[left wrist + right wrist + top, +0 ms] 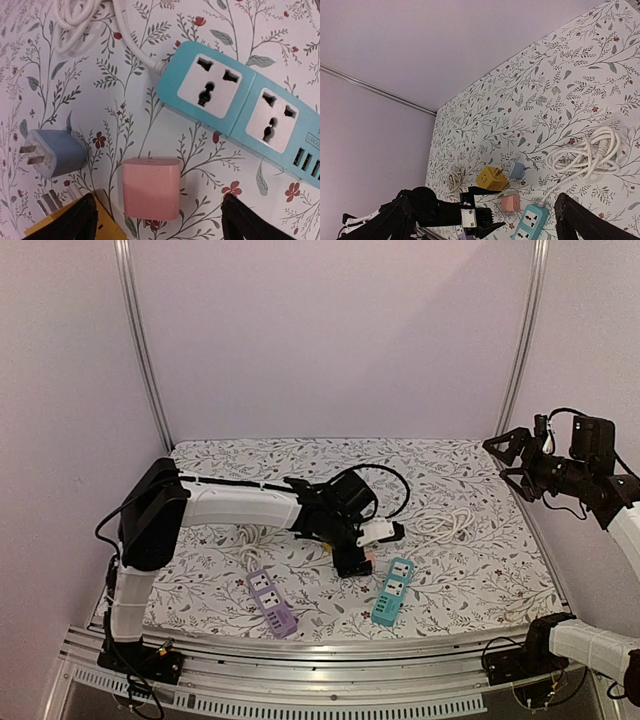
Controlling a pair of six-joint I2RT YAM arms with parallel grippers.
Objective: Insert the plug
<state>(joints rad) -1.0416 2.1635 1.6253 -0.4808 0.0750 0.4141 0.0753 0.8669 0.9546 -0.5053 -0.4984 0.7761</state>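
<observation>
1. Pink plug (pixel 151 189) lies flat on the floral surface (pixel 90 100), squarely between the two dark fingers (pixel 75 220) of the left end effector (pixel 157 207). A gap shows on either side, so nothing is gripped.
2. Left end effector is spread wide and holds nothing.
3. Teal power strip (pixel 235 110) lies just beyond the pink plug, apart from it, with its sockets facing up. From above it sits right of and nearer than the left end effector. Its white cable (pixel 450 525) runs off to a loose coil farther right.
4. Blue plug (pixel 52 152) rests beside the pink plug with its prongs pointing away from it. A yellow cube adapter (pixel 60 222) lies partly under one finger.
5. Purple power strip (pixel 272 602) lies near the front edge, left of the teal one and well apart from it.
6. Left arm reaches low from its base at the near left toward mid-surface, wrist tipped downward.
7. Right end effector (pixel 505 460) hangs high at the far right, well clear of the surface, fingers spread wide and empty.
</observation>
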